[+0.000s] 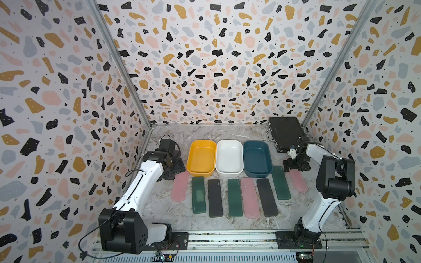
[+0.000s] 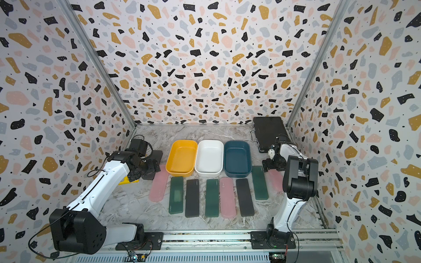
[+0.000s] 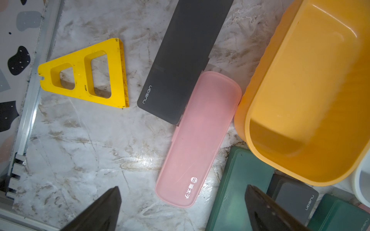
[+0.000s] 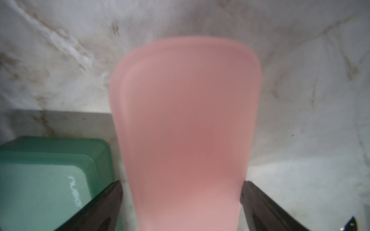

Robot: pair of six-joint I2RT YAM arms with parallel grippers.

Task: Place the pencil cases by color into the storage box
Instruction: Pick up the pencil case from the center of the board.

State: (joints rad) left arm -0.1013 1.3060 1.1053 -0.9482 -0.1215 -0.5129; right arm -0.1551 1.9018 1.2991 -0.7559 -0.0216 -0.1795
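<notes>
The right pink case (image 4: 186, 124) is blurred in the right wrist view, and its near end is cut off there. In both top views the far end is hidden under the right gripper (image 1: 295, 169). There the far-left black case (image 3: 180, 60) is largely hidden under the left arm (image 1: 145, 180).

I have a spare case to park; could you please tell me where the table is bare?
Bare marble shows behind the three bins, up to the back wall and beside the black briefcase, and in the strip between the row of pencil cases and the front rail. Crowded: bins and cases, almost edge to edge.
</notes>
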